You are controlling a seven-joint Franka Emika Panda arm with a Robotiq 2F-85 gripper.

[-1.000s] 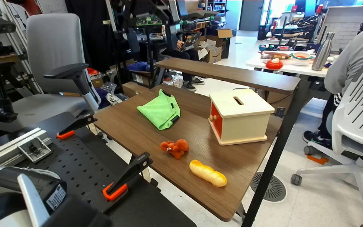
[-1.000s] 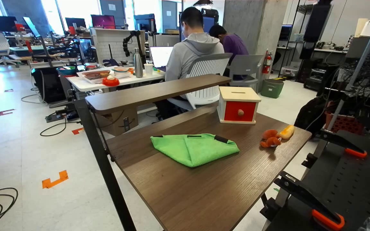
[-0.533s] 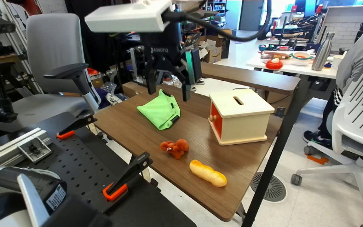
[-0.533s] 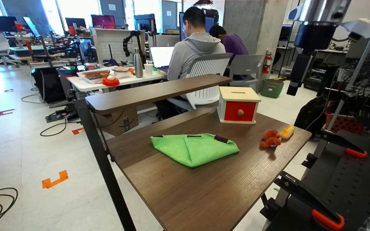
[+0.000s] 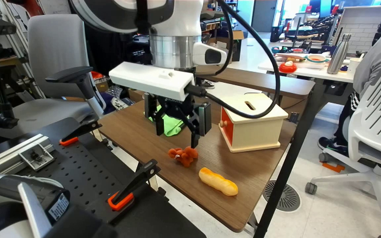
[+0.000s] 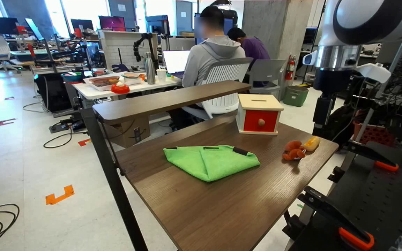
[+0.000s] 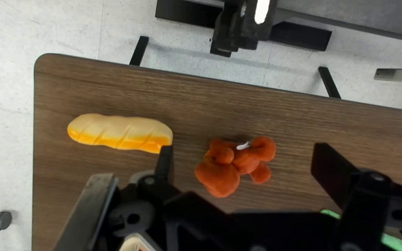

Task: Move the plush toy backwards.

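Observation:
The plush toy, orange-brown with a small white tag, lies on the brown table in both exterior views (image 5: 187, 155) (image 6: 293, 150). In the wrist view the plush toy (image 7: 222, 177) shows between the spread fingers, nearer the left one. My gripper (image 5: 177, 138) is open and empty, pointing down, above the table near the toy and not visibly touching it. The gripper also shows side-on in an exterior view (image 6: 318, 130), where its opening cannot be judged. In the wrist view the gripper (image 7: 243, 150) has wide-apart fingers.
A yellow toy bread (image 5: 218, 181) lies beside the plush toy. A green cloth (image 6: 211, 164) lies on the table, partly behind the gripper in an exterior view. A wooden box (image 5: 258, 129) with a red drawer and a raised shelf (image 6: 173, 101) stand towards the table's far side.
The arm has come into view and moved down, bringing the open gripper from high up to just above the plush toy. The toy, bread, cloth and box have not moved.

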